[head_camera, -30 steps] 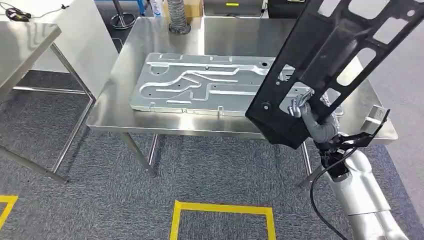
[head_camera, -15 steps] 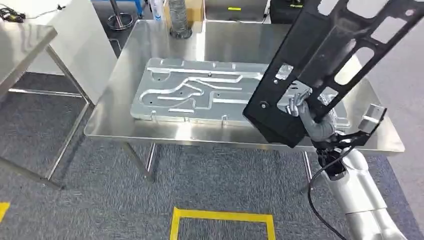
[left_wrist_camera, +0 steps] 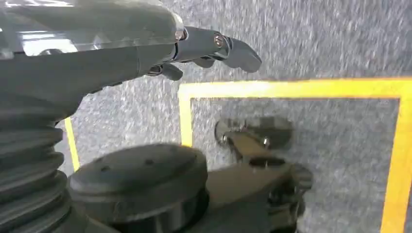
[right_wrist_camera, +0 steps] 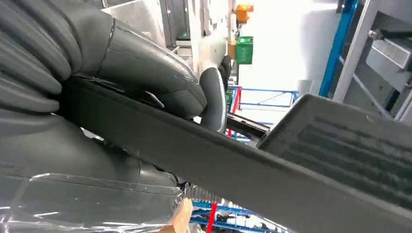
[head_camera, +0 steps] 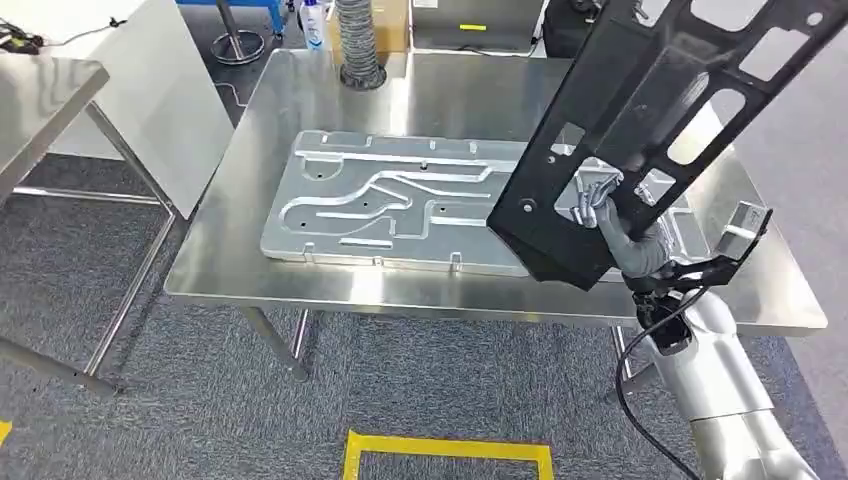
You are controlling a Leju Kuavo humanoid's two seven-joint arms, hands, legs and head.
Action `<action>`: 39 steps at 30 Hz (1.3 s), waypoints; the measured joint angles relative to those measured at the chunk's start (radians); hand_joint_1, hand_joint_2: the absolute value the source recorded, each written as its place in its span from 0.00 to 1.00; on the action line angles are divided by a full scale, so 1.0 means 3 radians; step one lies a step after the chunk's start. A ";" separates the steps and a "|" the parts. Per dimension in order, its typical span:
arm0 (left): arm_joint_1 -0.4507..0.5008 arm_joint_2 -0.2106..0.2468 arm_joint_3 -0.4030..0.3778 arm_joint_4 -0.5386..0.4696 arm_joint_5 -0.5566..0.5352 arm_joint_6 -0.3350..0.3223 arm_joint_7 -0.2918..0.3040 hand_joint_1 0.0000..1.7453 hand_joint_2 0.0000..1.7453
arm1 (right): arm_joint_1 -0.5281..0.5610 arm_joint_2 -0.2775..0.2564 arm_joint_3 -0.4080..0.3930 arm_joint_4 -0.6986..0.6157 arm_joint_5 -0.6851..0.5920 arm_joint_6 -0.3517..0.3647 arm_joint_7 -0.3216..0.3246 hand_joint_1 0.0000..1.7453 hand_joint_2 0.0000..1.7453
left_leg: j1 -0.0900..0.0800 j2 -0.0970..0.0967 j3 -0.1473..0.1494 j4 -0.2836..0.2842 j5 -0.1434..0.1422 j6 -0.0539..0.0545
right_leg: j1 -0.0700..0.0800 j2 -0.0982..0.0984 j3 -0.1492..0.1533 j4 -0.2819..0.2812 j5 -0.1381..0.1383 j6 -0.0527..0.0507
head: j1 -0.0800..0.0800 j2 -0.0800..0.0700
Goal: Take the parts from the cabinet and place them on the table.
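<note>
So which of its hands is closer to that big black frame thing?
The right. The right hand grips the black frame itself, holding it tilted above the steel table. The left hand hangs low over the grey carpet, by the yellow floor marking.

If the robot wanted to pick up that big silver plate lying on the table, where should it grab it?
Probably by the long near edge. The silver plate lies flat on the steel table, so there is no handle to take. That edge sits close to the table's front rim, facing the robot, so fingers might come from the front and hook under it. The right hand is busy holding the black panel.
</note>
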 joint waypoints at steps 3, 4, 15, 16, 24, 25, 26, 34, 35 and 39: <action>-0.0008 0.0000 0.0000 0.0000 0.0000 0.0006 -0.0004 0.00 1.00 | -0.0010 0.0000 0.0000 0.0000 -0.0006 0.0000 -0.0003 1.00 1.00 | 0.0018 0.0000 -0.0146 0.0346 -0.0160 -0.0077 | -0.0041 -0.0013 0.0109 -0.0061 -0.0029 -0.0045 | -0.0003 0.0000; -0.0007 -0.0001 0.0000 0.0000 0.0000 0.0006 -0.0004 0.00 1.00 | -0.0014 0.0000 0.0000 0.0000 -0.0008 0.0000 -0.0003 1.00 1.00 | 0.0038 0.0001 -0.0320 0.0648 -0.0270 -0.0097 | -0.0041 -0.0014 0.0128 -0.0060 -0.0048 -0.0046 | -0.0004 0.0000; 0.0000 0.0000 0.0053 0.0001 0.0048 -0.0047 -0.0015 0.00 1.00 | -0.0316 -0.0045 0.0042 0.0181 0.0326 -0.0120 0.0038 1.00 1.00 | 0.0058 -0.0006 -0.0328 0.0046 0.0289 -0.0045 | -0.0085 0.0027 0.0279 -0.0078 -0.0190 0.0119 | -0.0003 0.0000; -0.0004 0.0000 0.0055 0.0001 0.0043 -0.0053 -0.0015 0.00 1.00 | -0.0384 -0.0062 0.0058 0.0240 0.0387 -0.0140 0.0042 1.00 1.00 | 0.0064 -0.0004 -0.0309 0.0013 0.0300 -0.0014 | -0.0089 0.0027 0.0284 -0.0077 -0.0202 0.0139 | -0.0003 0.0000; -0.0022 -0.0001 0.0052 0.0001 -0.0033 -0.0062 -0.0053 0.00 1.00 | -0.1581 -0.0306 0.0723 0.1132 0.3866 -0.1864 0.0062 1.00 1.00 | 0.0017 0.0004 -0.0256 0.0016 0.0262 0.0067 | -0.0045 0.0001 -0.0204 0.0647 -0.0293 0.0084 | -0.0003 0.0000; -0.0032 -0.0001 0.0051 0.0001 -0.0048 -0.0058 -0.0053 0.00 1.00 | -0.1756 -0.0306 0.0864 0.1261 0.4231 -0.1869 0.0124 1.00 1.00 | 0.0017 0.0010 -0.0247 0.0029 0.0247 0.0061 | -0.0040 0.0001 -0.0071 0.0348 -0.0120 0.0068 | -0.0003 0.0000; -0.0047 -0.0001 0.0048 0.0001 -0.0060 -0.0052 -0.0053 0.00 1.00 | -0.1902 -0.0304 0.1013 0.1413 0.4529 -0.1876 0.0195 1.00 1.00 | 0.0017 0.0007 -0.0249 0.0043 0.0233 0.0053 | -0.0038 0.0000 0.0039 0.0080 -0.0024 0.0054 | -0.0003 0.0000; -0.0074 -0.0013 0.0018 0.0001 -0.0130 0.0019 -0.0018 0.00 1.00 | -0.2504 -0.0132 0.1681 0.2373 0.4986 -0.2070 0.0364 1.00 1.00 | 0.0031 -0.0017 -0.0487 0.0508 -0.0016 -0.0084 | -0.0038 -0.0026 0.0120 -0.0055 -0.0035 -0.0036 | -0.0006 0.0000; -0.0073 -0.0013 0.0013 0.0001 -0.0136 0.0019 -0.0014 0.00 1.00 | -0.2506 -0.0112 0.1712 0.2438 0.4971 -0.2088 0.0345 1.00 1.00 | 0.0049 -0.0012 -0.0615 0.0771 -0.0121 -0.0097 | -0.0033 -0.0026 0.0124 -0.0054 -0.0041 -0.0045 | -0.0006 0.0000; -0.0080 -0.0013 -0.0019 0.0001 -0.0153 0.0017 0.0003 0.00 1.00 | -0.2438 -0.0055 0.1818 0.2654 0.4906 -0.2110 0.0308 1.00 1.00 | 0.0098 -0.0003 -0.0662 0.0763 0.0069 -0.0129 | -0.0040 -0.0002 0.0157 -0.0048 -0.0071 -0.0032 | -0.0006 0.0000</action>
